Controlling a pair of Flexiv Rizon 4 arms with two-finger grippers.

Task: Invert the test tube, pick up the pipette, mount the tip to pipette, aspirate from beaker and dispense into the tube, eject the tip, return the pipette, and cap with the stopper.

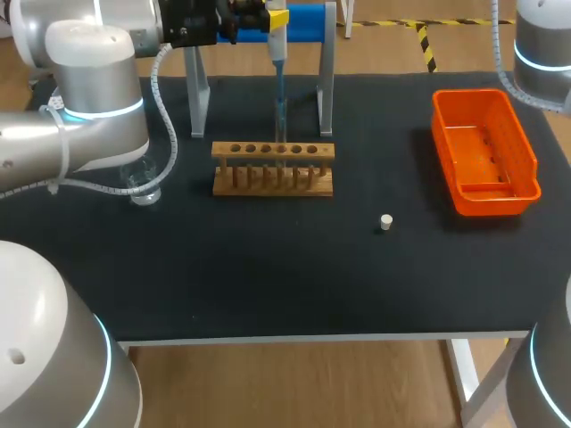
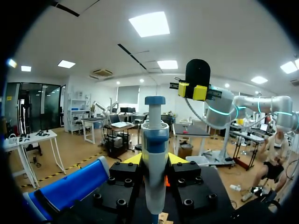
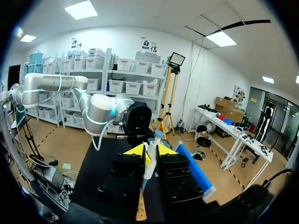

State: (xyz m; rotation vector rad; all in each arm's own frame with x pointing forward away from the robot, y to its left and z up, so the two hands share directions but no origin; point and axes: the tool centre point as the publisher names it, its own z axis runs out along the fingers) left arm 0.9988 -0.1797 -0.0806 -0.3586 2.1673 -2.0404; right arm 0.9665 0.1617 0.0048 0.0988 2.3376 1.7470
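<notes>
My left gripper (image 1: 272, 22) at the table's back is shut on the white and blue pipette (image 1: 277, 49), which hangs upright. Its clear tip (image 1: 279, 111) reaches down to a middle hole of the wooden tube rack (image 1: 273, 169). In the left wrist view the pipette (image 2: 155, 149) stands between the yellow-tipped fingers (image 2: 133, 159). My right gripper (image 2: 192, 91) hangs high up, facing the pipette from well away, its tips close together with nothing between them. In the right wrist view the pipette (image 3: 149, 161) shows ahead of that gripper (image 3: 150, 151). The white stopper (image 1: 385, 222) lies right of the rack. The glass beaker (image 1: 143, 189) stands left of it, half hidden by my left arm.
An orange bin (image 1: 486, 152) sits at the right side of the black table. The pipette stand, with metal legs and a blue bar (image 1: 303, 20), rises behind the rack.
</notes>
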